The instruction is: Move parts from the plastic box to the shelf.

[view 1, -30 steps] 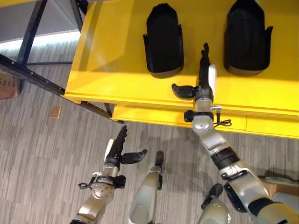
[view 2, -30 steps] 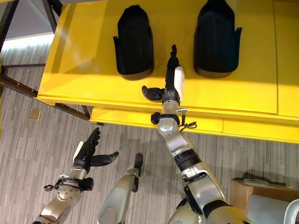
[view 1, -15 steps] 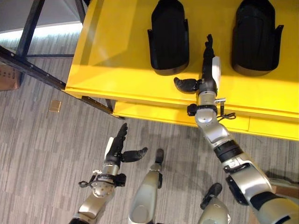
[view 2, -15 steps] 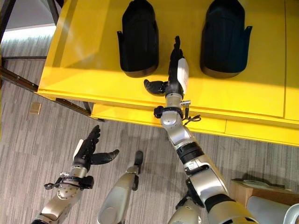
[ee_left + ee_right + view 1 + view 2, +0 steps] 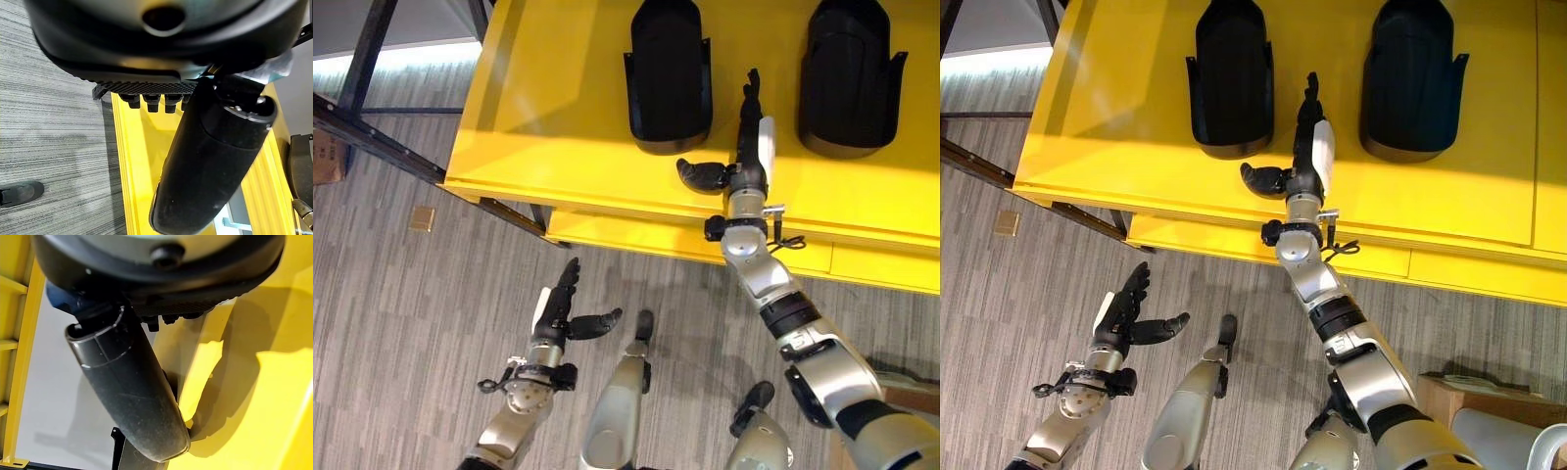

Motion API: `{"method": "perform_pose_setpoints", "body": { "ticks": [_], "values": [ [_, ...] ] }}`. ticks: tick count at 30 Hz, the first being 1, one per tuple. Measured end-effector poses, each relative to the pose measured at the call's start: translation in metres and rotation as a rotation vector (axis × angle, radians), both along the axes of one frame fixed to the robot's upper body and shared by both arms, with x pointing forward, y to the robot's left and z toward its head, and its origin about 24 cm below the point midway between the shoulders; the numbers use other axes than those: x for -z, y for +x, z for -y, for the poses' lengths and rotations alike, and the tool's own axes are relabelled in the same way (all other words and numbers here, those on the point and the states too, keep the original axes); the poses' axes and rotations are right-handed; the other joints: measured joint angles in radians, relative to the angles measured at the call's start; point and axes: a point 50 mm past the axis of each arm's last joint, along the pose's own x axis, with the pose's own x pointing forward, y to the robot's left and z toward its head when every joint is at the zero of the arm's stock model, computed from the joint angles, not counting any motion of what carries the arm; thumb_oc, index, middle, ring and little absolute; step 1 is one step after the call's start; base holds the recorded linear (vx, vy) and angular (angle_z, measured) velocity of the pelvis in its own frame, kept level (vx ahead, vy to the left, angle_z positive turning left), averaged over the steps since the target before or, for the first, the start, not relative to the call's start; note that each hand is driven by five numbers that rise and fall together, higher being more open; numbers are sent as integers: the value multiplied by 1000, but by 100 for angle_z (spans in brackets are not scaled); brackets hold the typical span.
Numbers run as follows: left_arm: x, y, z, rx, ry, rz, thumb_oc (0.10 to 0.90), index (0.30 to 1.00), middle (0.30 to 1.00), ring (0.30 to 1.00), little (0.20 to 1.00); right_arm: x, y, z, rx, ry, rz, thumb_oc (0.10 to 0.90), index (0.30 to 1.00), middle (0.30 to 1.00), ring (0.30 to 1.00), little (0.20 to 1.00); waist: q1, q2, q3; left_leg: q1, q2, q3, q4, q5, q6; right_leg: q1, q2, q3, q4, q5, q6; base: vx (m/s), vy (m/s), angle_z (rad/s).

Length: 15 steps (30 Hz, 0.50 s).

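Yellow flat shelf (image 5: 558, 117): carries two black moulded plastic parts, both well back from its front edge.
Left black part (image 5: 668, 73): lies lengthwise, rounded end toward the front edge, just beyond and left of the right hand's fingertips, not touching them.
Right black part (image 5: 853, 73): lies parallel, to the right of the fingers, apart from them.
Right hand (image 5: 747, 162): over the shelf near its front edge, between the two parts; fingers straight and together, thumb spread out to the side, holding nothing.
Left hand (image 5: 558, 315): low over the grey striped floor (image 5: 401, 323), before the shelf; fingers straight, thumb out, empty.
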Motion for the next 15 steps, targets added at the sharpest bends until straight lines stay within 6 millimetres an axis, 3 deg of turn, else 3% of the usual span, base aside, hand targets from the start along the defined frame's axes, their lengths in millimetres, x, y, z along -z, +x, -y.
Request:
{"method": "perform_pose_setpoints", "body": {
  "ticks": [15],
  "values": [
    [-1,1,0,-5,-1,4,900,1000,1000,1000,1000,1,3,-13,-47,-17,-30,900,1000,1000,1000,1000,11,-5,-2,-3,0,-33,-1,-3,-17,11,6,-21,13,-12,1,12,-1,3]
  ]
}}
